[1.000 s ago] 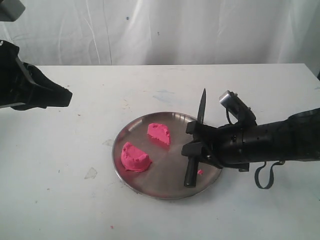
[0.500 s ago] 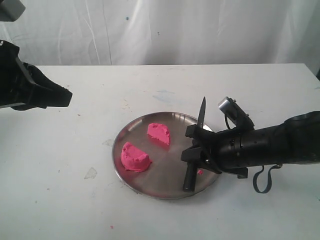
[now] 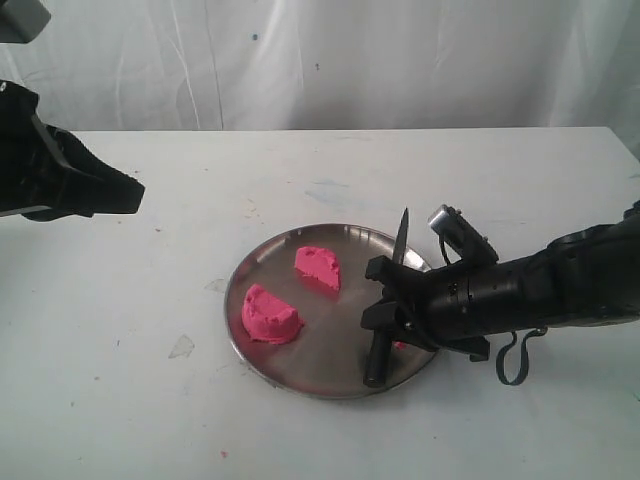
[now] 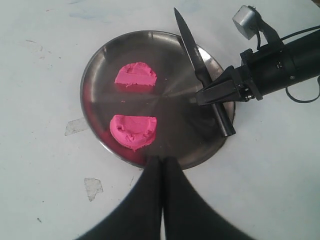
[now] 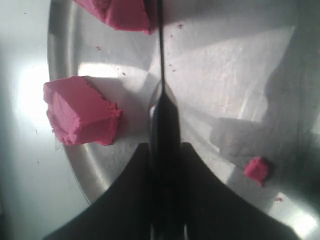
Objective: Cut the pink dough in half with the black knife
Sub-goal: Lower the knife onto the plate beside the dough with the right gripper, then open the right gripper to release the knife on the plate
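Observation:
The pink dough lies in two halves on a round steel plate (image 3: 335,345): one half (image 3: 317,266) toward the back, the other (image 3: 269,314) at the plate's left front. My right gripper (image 3: 378,292) is shut on the handle of the black knife (image 3: 400,240), low over the plate's right side, to the right of both halves. In the right wrist view the knife (image 5: 164,120) runs out from between the fingers, past one half (image 5: 80,110). My left gripper (image 3: 125,193) hangs shut and empty at the far left, well off the plate. Its fingers (image 4: 150,200) are pressed together.
A small pink crumb (image 5: 257,169) lies on the plate (image 5: 225,75) close to the right gripper. Tiny pink specks and scuff marks (image 3: 181,346) dot the white table. A white cloth backdrop rises behind the table.
The right arm has sunk and shifted slightly left with the knife, bringing it closer to the plate. The dough halves and the left arm have not moved.

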You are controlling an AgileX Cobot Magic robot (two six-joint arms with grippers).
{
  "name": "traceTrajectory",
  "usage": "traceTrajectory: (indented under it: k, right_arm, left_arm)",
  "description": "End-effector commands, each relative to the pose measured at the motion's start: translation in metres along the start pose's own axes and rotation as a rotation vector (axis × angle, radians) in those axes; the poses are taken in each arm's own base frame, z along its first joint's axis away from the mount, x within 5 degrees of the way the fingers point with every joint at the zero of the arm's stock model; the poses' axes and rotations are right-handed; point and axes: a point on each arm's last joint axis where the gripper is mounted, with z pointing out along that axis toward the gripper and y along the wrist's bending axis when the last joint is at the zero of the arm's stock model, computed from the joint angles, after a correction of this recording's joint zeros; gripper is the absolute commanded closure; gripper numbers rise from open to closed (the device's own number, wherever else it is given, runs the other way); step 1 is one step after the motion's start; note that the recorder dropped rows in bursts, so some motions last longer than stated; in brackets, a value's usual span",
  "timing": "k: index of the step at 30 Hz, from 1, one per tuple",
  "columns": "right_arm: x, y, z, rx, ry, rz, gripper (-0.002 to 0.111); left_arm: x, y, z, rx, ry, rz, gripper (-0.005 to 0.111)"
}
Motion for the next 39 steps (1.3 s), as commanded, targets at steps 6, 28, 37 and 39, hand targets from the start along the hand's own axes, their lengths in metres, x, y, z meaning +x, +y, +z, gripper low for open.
traceTrajectory:
  k: [6,28,37,39]
  right_arm:
    - [-0.004,-0.004,0.0,0.024,-0.018,0.005,0.1]
    - [-0.005,-0.005,0.0,0.037,-0.024,0.005,0.08]
    - [-0.007,0.0,-0.006,0.039,-0.052,-0.003,0.08]
    - [-0.01,0.004,-0.013,0.046,-0.082,-0.016,0.08]
  left_arm:
    - [0.001,-0.003,-0.002,0.019,-0.001,-0.008,0.107]
    - [0.001,-0.003,-0.002,0.019,-0.001,-0.008,0.107]
    - [0.001,-0.003,-0.002,0.019,-0.001,-0.008,0.107]
    - [0.001,-0.003,-0.002,0.019,-0.001,-0.008,0.107]
